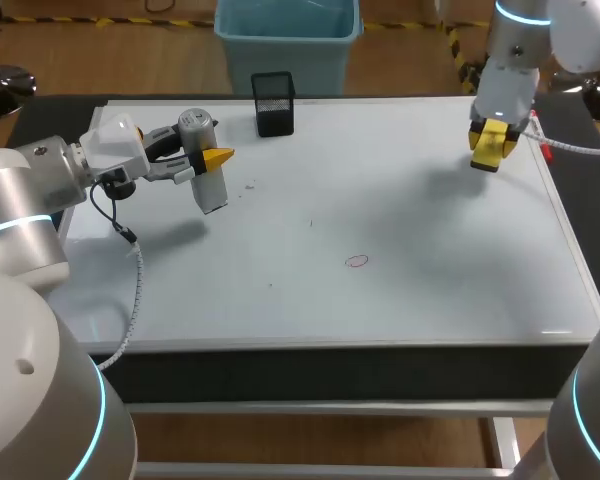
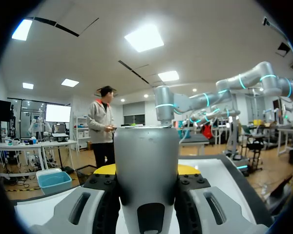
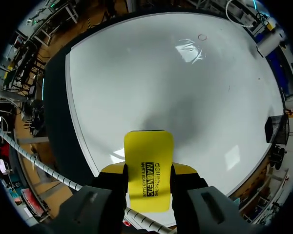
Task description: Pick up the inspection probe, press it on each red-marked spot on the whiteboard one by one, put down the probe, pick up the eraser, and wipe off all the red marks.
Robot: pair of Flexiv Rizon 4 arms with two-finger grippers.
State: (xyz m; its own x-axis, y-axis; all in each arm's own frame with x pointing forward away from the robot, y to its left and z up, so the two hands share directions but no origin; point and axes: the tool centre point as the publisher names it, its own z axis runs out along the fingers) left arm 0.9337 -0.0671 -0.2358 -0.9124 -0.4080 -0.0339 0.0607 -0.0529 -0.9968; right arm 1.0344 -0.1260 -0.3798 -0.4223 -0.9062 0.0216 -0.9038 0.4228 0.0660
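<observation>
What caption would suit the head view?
Left tool holds the grey cylindrical probe, right tool the yellow rectangular eraser, over a whiteboard with one red circle.

Smooth glossy whiteboard [image 1: 400, 200], white, with glare patches. Grey probe [image 2: 146, 165] has a smooth satin body, plastic or painted metal, can't tell which. Yellow eraser [image 3: 148, 168] has a plastic back with slight sheen. Pen cup [image 1: 273, 103] at whiteboard's far edge is matt black wire mesh. Table [image 1: 330, 365] rim under whiteboard is dark and matt.

We are wearing silver-grey shells [image 1: 20, 390] with glowing cyan rings [image 1: 10, 227]; a black cable [image 1: 113, 222] is hanging off our left arm [image 1: 40, 175], yellow tips capping our left gripper [image 1: 213, 163] and right gripper [image 1: 492, 146].
</observation>
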